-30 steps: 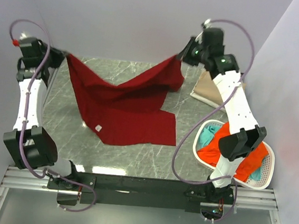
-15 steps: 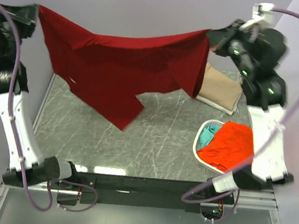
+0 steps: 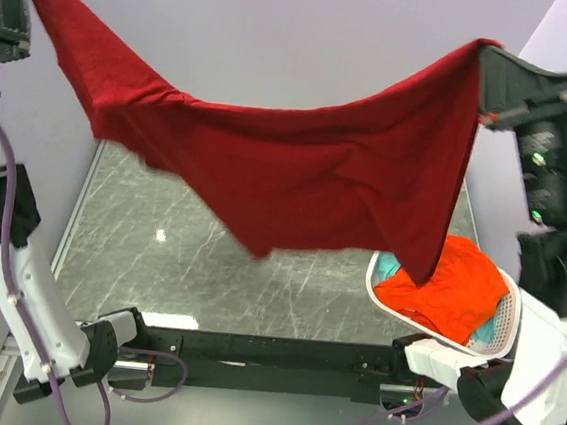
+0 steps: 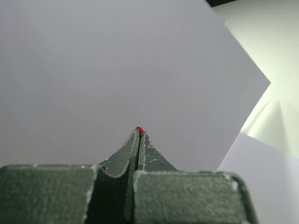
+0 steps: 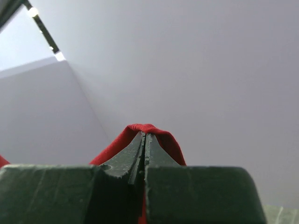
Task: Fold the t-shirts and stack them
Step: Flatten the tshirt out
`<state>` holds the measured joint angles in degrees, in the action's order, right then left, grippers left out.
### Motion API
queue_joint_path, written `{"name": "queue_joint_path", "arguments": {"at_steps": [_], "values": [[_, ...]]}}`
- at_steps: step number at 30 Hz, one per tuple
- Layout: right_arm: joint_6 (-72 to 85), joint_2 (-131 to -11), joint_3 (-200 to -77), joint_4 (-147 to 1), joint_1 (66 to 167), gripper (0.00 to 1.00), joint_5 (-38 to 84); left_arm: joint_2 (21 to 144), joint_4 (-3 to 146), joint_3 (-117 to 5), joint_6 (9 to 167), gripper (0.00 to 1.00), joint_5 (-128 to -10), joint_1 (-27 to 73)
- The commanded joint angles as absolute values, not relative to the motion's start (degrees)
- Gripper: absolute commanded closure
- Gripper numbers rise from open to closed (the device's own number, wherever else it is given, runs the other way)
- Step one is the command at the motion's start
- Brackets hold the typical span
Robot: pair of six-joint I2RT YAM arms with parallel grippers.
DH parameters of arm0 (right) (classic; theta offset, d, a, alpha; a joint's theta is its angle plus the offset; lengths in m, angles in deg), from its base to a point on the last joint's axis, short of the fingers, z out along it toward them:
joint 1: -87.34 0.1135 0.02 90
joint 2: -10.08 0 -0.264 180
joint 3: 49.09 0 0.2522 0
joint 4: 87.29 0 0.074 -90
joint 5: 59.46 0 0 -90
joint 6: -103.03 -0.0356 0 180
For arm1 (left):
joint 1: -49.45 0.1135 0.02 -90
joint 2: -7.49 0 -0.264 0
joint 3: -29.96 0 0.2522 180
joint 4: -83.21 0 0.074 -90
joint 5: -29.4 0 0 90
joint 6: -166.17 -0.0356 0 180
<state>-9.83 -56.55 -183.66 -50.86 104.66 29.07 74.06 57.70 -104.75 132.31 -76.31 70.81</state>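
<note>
Pinching red shirt point(image 3: 287, 173) by its ends with left gripper point(image 4: 139, 133) and right gripper point(image 5: 144, 136), both fully closed. Sagging high over the table point(image 3: 159, 251).

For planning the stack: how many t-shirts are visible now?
3: a dark red t-shirt stretched in the air, an orange-red t-shirt and a teal t-shirt in the white laundry basket. Others may be hidden behind or under them.

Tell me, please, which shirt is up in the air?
The dark red shirt: left gripper and right gripper hold it aloft; the orange shirt and teal shirt lie in the basket.
</note>
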Motion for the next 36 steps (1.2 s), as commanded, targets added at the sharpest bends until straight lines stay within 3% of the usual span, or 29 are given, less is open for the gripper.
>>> {"name": "queue_joint_path", "arguments": {"at_steps": [1, 9, 17, 28, 36], "values": [[-9.5, -62.9, -179.5, -52.2, 104.6, 1.0, 30.3, 79.9, 60.7, -99.2, 134.0, 0.99, -79.8, 71.0], [-9.2, -71.6, -178.5, -51.8, 104.6, 1.0, 29.1, 88.3, 59.8, -96.3, 132.7, 0.99, -84.9, 70.2], [-9.4, -77.0, -184.0, -48.9, 105.1, 1.0, 26.3, 91.7, 59.8, -101.3, 134.4, 0.99, -84.3, 70.2], [-5.4, -64.4, -178.7, -48.5, 111.5, 1.0, 30.5, 80.5, 61.2, -104.0, 136.1, 0.99, -81.3, 76.7], [-3.9, -55.6, -178.5, -50.6, 114.0, 1.0, 32.5, 79.2, 58.4, -118.0, 132.7, 0.99, -75.9, 76.8]]}}
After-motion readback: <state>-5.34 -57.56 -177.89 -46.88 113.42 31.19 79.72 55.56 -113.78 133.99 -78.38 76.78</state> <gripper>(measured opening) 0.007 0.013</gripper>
